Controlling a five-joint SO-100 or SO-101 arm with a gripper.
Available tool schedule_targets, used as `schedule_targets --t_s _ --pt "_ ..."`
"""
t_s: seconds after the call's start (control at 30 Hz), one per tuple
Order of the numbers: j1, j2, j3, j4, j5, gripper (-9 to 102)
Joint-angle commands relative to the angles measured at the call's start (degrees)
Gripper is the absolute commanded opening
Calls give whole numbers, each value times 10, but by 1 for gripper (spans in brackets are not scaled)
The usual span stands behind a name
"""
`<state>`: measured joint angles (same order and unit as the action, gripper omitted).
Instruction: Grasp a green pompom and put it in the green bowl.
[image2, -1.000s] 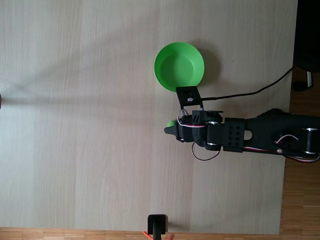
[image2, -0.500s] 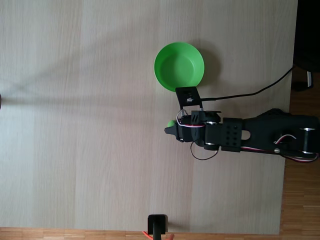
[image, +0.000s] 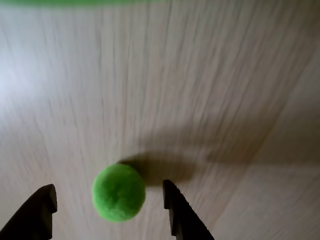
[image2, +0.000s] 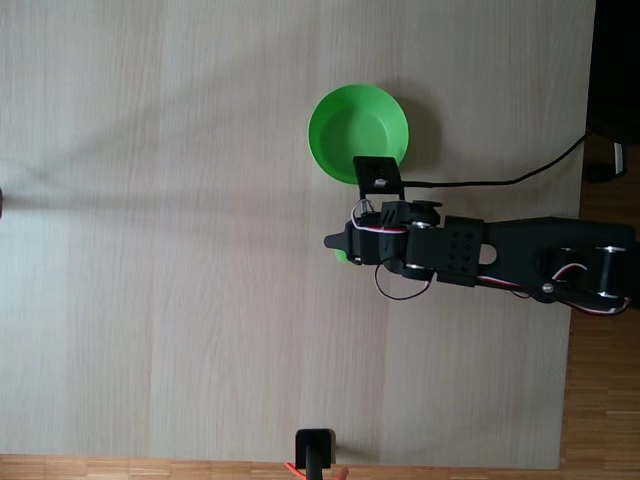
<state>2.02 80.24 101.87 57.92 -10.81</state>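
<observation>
A: Item one?
B: Green pompom (image: 119, 192), round and fuzzy, resting on the pale wood table (image: 200, 90). Shadow cast up and to the right of it in the wrist view.

A: Position against the gripper?
B: Between the two dark fingertips of the gripper (image: 107, 200) in the wrist view, nearer the right one, not touching either. Well apart from the left tip.

A: Jaw state?
B: Spread wide, wider than the pompom, nothing held.

A: Same pompom in the fixed view?
B: Mostly hidden; a small green sliver (image2: 341, 254) just below the gripper's pointed tip (image2: 335, 242).

A: Item two?
B: Green bowl (image2: 345, 110), round, plain rim, upright on the table. Above the pompom in the fixed view, near but apart. Seen in the wrist view as a blurred green strip (image: 80, 2) along the top edge.

A: Further out?
B: Black arm (image2: 500, 262) reaching in from the right of the pompom, loose wires at the wrist. Black cable (image2: 500, 182) running off to the right of the bowl.
</observation>
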Motion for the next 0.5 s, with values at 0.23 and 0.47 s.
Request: schedule_targets --t_s 0.23,0.47 --pt "-27 -32 -27 -3 -2 25" --pt "-18 -40 -31 -3 -2 25"
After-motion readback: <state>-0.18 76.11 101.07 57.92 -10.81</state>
